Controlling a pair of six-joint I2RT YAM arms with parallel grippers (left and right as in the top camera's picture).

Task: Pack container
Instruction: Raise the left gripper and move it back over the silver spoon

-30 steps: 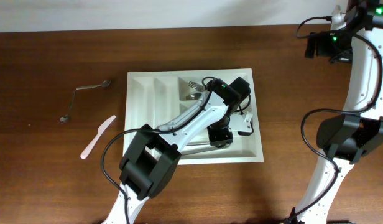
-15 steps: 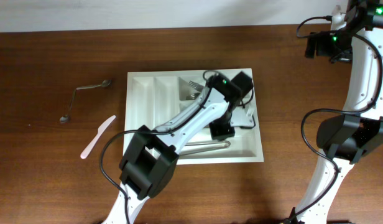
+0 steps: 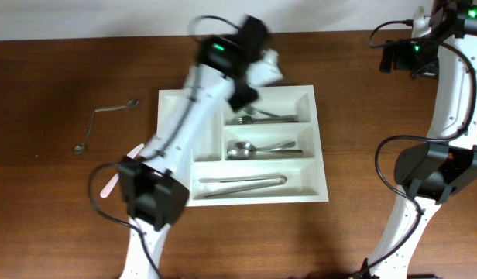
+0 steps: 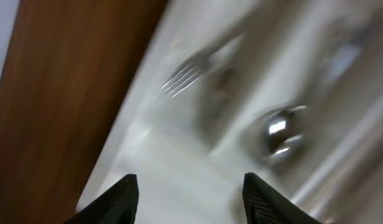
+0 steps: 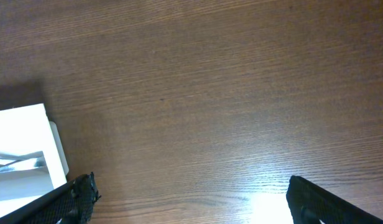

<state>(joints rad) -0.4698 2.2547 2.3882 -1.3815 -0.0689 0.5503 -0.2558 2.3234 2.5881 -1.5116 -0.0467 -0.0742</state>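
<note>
The large white rectangular plastic cutlery tray [image 3: 317, 155] lies flat near the middle of the dark brown wooden counter [image 3: 68, 225]. It has two narrow upright compartments on its left side, two short ones stacked at upper right, and one long horizontal one along the near edge.

The upper short compartment holds silver metal forks [image 3: 262, 117], lying with their tines to the left. The short compartment below it holds two silver metal spoons [image 3: 258, 147], bowls to the left. In the long compartment lies a pair of long metal tongs [image 3: 242, 184], stretched lengthwise. The left arm crosses over much of the two narrow compartments, so I cannot tell what they hold.

The left end effector [image 3: 258, 68] appears blurred above the tray's far edge. In the left wrist view its two dark fingertips [image 4: 126, 193] stand apart with nothing between them, above the blurred fork tines and spoon bowls.

The right end effector [image 5: 188, 202] hangs over bare counter well to the right of the tray, with its fingers spread wide and empty. Only a corner of the tray shows at the left of its wrist view.

On the counter to the left of the tray lie a bent metal spoon [image 3: 107, 122] and, nearer the tray, a pale pink plastic knife [image 3: 122, 169], both outside the tray.
</note>
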